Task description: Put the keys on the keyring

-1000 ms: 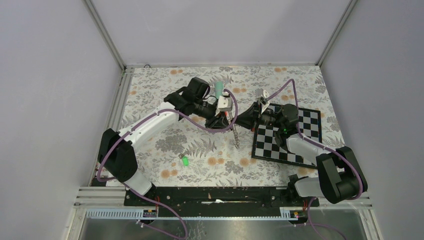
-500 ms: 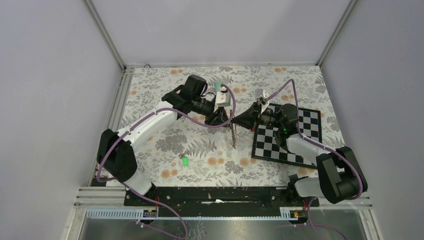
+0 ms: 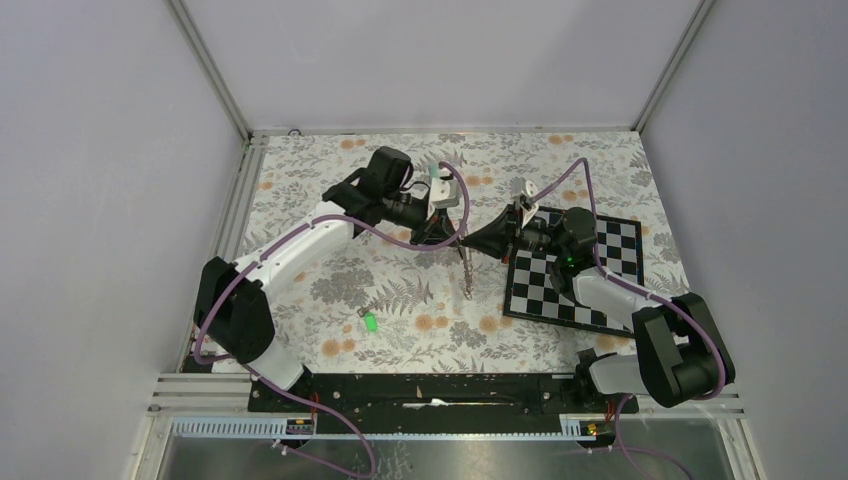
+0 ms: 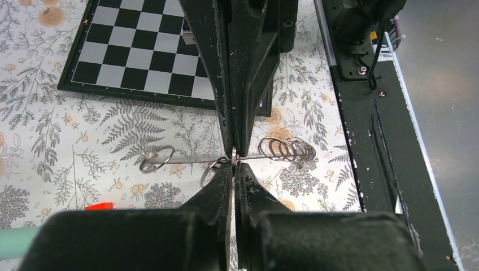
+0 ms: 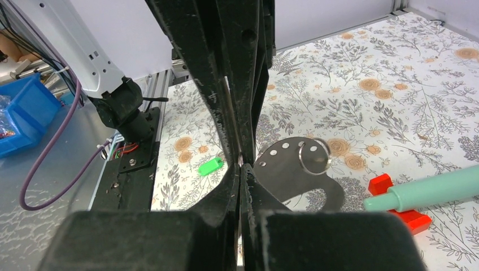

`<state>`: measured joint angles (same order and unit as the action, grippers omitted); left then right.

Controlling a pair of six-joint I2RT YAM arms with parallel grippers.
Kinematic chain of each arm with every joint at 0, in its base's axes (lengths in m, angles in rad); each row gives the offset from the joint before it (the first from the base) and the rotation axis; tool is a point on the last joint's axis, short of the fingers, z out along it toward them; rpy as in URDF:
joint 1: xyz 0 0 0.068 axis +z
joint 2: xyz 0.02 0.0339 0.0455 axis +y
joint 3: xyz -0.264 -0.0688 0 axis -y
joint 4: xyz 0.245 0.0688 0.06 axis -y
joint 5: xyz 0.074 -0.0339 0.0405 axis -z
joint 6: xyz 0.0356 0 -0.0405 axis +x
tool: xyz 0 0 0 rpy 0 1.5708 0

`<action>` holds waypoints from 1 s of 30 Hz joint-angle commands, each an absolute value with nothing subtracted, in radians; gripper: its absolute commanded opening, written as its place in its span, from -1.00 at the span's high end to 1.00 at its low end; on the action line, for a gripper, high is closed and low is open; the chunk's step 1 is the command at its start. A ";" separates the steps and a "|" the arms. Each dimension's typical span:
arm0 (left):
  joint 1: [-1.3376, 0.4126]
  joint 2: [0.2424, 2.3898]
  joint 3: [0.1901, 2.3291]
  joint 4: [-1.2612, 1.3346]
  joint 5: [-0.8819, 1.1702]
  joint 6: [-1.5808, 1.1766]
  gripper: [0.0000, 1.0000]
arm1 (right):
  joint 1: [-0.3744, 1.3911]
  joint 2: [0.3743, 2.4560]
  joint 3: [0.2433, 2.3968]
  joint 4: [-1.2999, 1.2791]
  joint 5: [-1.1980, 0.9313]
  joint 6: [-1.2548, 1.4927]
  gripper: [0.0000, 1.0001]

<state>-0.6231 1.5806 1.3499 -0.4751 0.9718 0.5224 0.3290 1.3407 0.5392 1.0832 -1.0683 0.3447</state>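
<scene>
Left gripper (image 4: 233,169) and right gripper (image 5: 239,168) pinch keyring (image 4: 282,149).

Overhead view; close wrist cameras face each other.

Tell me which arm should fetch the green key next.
Probably left: the green key lies on its side, nearer its base. The right gripper is shut on the keyring and can hold it.

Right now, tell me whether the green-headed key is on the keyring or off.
Off: the green-headed key lies loose on the tablecloth.
</scene>
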 commanded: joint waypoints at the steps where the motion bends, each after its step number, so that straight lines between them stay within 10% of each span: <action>1: -0.621 1.579 1.379 -0.455 1.020 0.532 1.00 | 0.322 1.334 0.567 1.125 -1.058 0.323 1.00; 4: -0.621 1.573 1.399 -0.517 0.965 0.573 1.00 | 0.314 1.325 0.565 1.105 -1.062 0.287 0.97; 14: -0.664 1.541 1.481 -0.706 0.644 0.766 1.00 | 0.295 1.279 0.581 0.911 -1.117 0.112 -0.06; 30: -0.842 1.549 1.550 -0.765 0.335 0.905 1.00 | 0.319 1.329 0.561 1.082 -1.122 0.215 -0.06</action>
<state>-0.8215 1.5833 1.4876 -0.7757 0.3996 0.8661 0.3027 1.3140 0.5415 0.9974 -1.1042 0.2043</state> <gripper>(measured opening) 0.013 0.534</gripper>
